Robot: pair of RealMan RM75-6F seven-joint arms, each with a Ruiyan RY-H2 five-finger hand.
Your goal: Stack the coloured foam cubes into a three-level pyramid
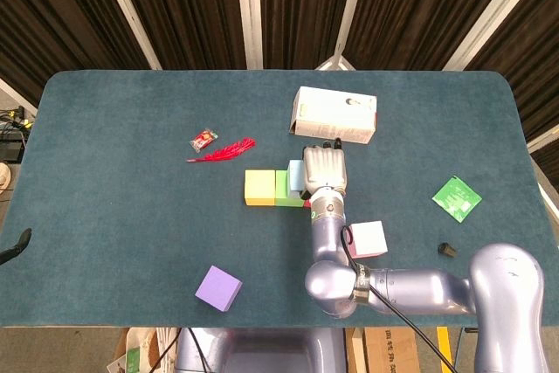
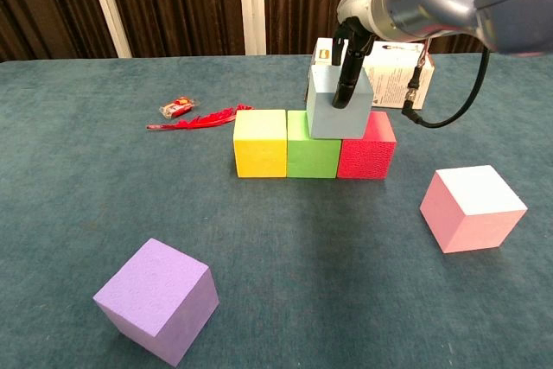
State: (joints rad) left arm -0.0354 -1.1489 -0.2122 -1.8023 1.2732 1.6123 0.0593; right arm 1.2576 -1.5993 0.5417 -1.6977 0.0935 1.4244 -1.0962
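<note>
Nearest edge of table (image 2: 78, 213): purple cube (image 2: 156, 300) sits alone, turned corner-on, free to be picked.
Right foreground: pink cube (image 2: 471, 207) rests on the cloth, well apart from the row.
Middle ground: yellow cube (image 2: 260, 143), green cube (image 2: 313, 155) and red cube (image 2: 366, 146) stand touching in one line, the base level.
Second level: pale blue cube (image 2: 333, 110) sits over the green-red seam, slightly turned.
Right hand (image 1: 322, 169): closed on the pale blue cube, dark fingers (image 2: 344, 79) down its front face.
Left hand: only a dark fingertip visible, at the left edge of the head view.
Handling, my judgement: foam looks light, soft, grippy; squeeze gently on opposite flat faces, since hard pressure would dent it and skew the set-down.
Far side: red feather (image 2: 200, 117), small sweet packet (image 2: 177, 107), white box (image 1: 335, 114).
</note>
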